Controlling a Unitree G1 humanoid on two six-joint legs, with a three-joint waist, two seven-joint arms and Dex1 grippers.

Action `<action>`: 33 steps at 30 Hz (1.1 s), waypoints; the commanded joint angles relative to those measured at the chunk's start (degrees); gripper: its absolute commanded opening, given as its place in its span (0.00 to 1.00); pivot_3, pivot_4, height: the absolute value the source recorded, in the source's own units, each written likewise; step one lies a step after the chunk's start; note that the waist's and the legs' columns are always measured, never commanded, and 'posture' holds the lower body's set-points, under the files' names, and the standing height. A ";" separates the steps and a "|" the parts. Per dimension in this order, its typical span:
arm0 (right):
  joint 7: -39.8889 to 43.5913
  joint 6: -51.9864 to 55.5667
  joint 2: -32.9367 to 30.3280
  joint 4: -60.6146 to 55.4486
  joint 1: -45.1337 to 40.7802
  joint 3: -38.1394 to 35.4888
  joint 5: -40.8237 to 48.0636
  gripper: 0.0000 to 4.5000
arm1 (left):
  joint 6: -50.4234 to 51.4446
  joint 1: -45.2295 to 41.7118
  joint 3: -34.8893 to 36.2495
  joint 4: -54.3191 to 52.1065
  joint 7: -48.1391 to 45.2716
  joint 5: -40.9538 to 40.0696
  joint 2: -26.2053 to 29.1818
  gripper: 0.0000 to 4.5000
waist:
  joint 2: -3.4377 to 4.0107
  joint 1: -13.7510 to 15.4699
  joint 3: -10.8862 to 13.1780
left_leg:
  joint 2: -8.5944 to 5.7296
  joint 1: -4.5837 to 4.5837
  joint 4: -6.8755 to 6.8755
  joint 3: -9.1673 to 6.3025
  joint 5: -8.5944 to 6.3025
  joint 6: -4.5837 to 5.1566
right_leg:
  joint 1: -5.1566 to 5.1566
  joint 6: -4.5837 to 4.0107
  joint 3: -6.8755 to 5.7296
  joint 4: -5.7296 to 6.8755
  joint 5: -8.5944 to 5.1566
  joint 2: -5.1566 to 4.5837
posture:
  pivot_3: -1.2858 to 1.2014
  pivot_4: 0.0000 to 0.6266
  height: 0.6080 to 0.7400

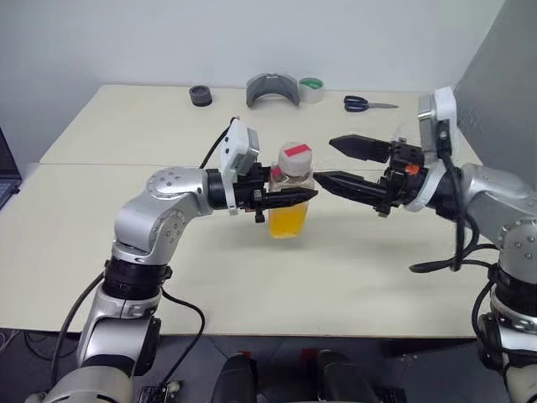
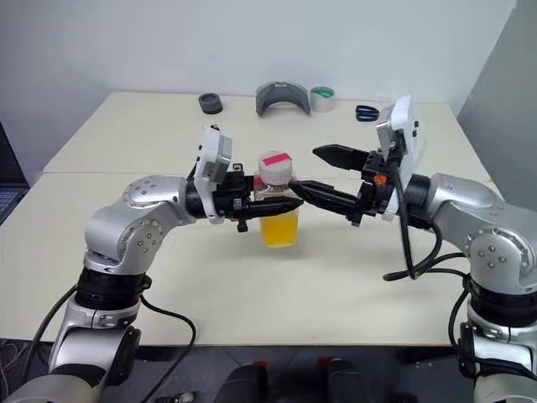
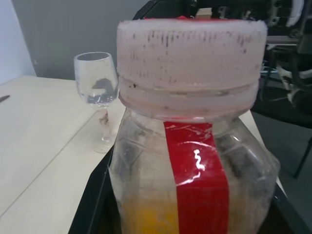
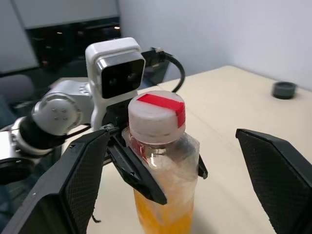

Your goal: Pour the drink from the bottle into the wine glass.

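Scissors [image 1: 367, 104], tape roll [image 1: 312, 89] at bench [image 1: 126, 252] far edge — wine glass [image 3: 98, 92] behind right arm. Left end effector [image 1: 289, 197] clamped on capped bottle [image 1: 289, 197], held above bench; right end effector [image 1: 336, 162] wide open, empty, near cap.

No legible txt or nos. on anything.

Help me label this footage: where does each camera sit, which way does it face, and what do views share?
Left eye, right eye: on the head, looking forward and down at the table; both arms show, left end effector clamping the bottle, right end effector open.
Left wrist: along its fingers at the bottle's cap, wine glass behind.
Right wrist: between its open fingers at the bottle and left arm.
All share the bottle.
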 commanded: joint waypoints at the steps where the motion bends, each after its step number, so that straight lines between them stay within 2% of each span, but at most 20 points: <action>1: -9.46 0.47 3.73 -4.82 -0.23 1.89 -0.81 1.00 | -4.01 -2.47 0.41 2.51 1.86 2.13 -2.05 0.39 | 0.00 0.02 0.00 | 0.00 0.00 0.00 0.00 0.00 0.00 | 0.00 0.00 0.00 0.00 0.00 0.01 | 0.52 0.24 1.00; 6: -18.87 -0.47 9.41 -4.49 -1.93 5.54 -6.61 1.00 | -5.56 -4.14 0.07 5.52 1.44 3.41 -3.58 0.39 | 0.00 0.13 0.00 | -0.02 -0.04 0.01 0.01 0.00 0.00 | -0.02 0.00 0.00 -0.02 0.00 -0.01 | 0.52 0.24 1.00; 12: -20.92 -0.76 11.90 -4.21 -3.11 7.01 -8.20 1.00 | -5.63 -4.30 0.19 5.90 0.73 3.56 -3.38 0.39 | 0.00 0.11 0.00 | -0.01 -0.06 0.00 0.01 0.00 0.00 | -0.04 0.00 -0.01 -0.03 0.00 -0.02 | 0.52 0.24 1.00; 21: -19.34 -0.96 13.13 -1.75 -5.51 6.32 -7.05 1.00 | -5.09 -3.41 0.41 4.23 0.23 3.69 -2.70 0.39 | 0.00 0.08 0.00 | -0.01 -0.07 0.00 0.01 0.00 0.00 | -0.06 -0.01 -0.01 -0.02 0.00 -0.02 | 0.52 0.24 1.00; 24: -18.65 -0.90 12.89 -1.42 -5.69 6.54 -7.01 0.87 | -4.91 -3.26 0.39 3.91 0.28 3.58 -2.59 0.39 | 0.00 0.09 0.00 | -0.01 -0.08 0.00 0.01 0.00 0.00 | -0.06 -0.01 -0.01 -0.02 0.00 -0.02 | 0.52 0.24 1.00; 30: -15.82 -1.24 11.42 -1.11 -5.15 8.02 -8.00 0.41 | -4.90 -3.97 0.43 4.22 0.70 3.63 -2.91 0.39 | 0.00 0.09 0.00 | -0.01 -0.08 0.00 0.01 0.00 0.00 | -0.06 -0.01 -0.01 -0.02 0.00 -0.02 | 0.52 0.24 1.00; 33: -15.04 -1.53 11.30 -0.84 -5.28 8.10 -8.17 0.41 | -4.81 -3.97 0.46 4.08 0.77 3.58 -2.91 0.39 | 0.00 0.09 0.00 | -0.01 -0.08 0.00 0.01 0.00 0.00 | -0.06 0.00 -0.01 -0.02 0.00 -0.01 | 0.52 0.24 1.00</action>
